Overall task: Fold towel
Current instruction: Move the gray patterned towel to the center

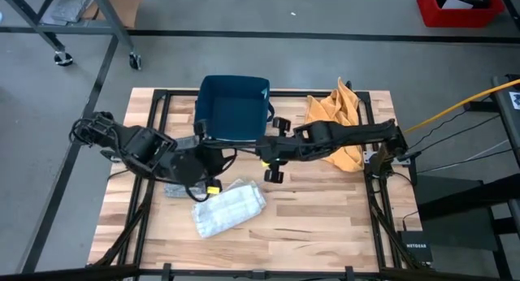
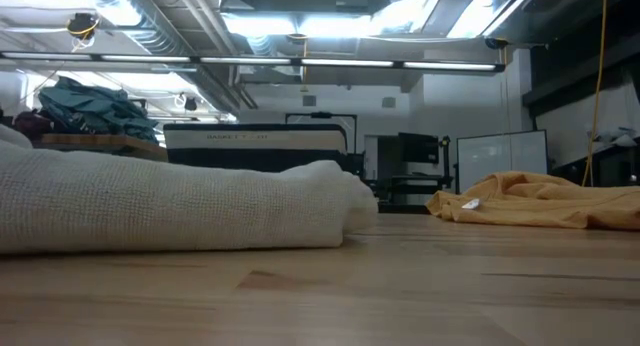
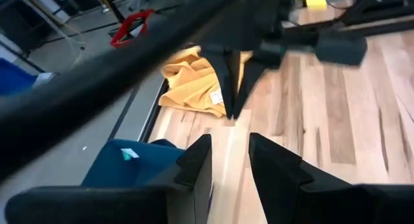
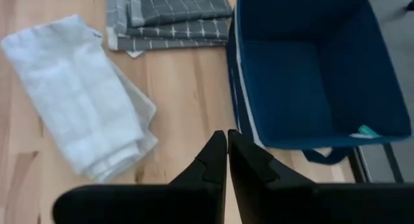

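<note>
A: Where's your towel?

B: The folded white knit towel (image 1: 229,209) lies on the light wood slat table (image 1: 325,224), near the front edge, w/ nothing gripping it. Just behind it you see a folded grey checked cloth (image 4: 169,15).

A: And the arms?

B: Your left gripper (image 3: 229,160) hangs over the table beside the dark blue fabric bin (image 1: 233,108). Its jaws are partly apart, nothing between them. Your right gripper (image 4: 227,153) reaches across the middle, over bare wood by the bin's front wall. Its jaws are pressed together, empty.

A: Anything else?

B: A crumpled yellow cloth (image 1: 336,121) sits at the back right, well apart from the towel.
</note>
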Available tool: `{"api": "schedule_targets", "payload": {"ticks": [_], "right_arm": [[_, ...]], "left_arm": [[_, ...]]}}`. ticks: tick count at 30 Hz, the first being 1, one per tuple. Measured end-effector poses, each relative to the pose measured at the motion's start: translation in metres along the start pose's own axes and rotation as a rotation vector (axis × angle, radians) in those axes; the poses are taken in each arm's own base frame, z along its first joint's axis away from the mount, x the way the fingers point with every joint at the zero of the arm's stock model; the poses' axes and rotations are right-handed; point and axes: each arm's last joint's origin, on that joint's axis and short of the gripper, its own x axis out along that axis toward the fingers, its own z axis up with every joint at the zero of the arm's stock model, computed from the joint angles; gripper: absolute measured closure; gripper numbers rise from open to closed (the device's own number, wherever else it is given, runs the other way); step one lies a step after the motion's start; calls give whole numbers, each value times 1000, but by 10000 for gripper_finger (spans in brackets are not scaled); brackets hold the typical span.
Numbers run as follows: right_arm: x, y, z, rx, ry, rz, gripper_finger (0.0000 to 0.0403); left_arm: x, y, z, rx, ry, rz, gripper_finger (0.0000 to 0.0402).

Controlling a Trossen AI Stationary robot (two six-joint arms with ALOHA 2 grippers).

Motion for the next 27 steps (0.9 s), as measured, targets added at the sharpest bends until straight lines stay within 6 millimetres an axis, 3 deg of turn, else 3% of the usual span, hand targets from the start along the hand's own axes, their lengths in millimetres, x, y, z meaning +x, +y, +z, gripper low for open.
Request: {"api": "schedule_targets", "payload": {"ticks": [6,17,20,24,27], "right_arm": [[-1,-1,-5,-16,39,-5,382],[38,9,-39,-24,139,19,382],[47,13,-40,-13,92,32,382],[49,12,-25,4,-58,9,382],[33,-6,-11,4,-216,-65,382]], "left_arm": [[7,0,-10,48,33,-43,304],[33,-22,-66,30,130,-103,304],[32,-21,-66,22,84,-117,304],[34,-11,-53,-24,-13,-131,304],[51,-18,-45,-63,-36,-208,304]]}}
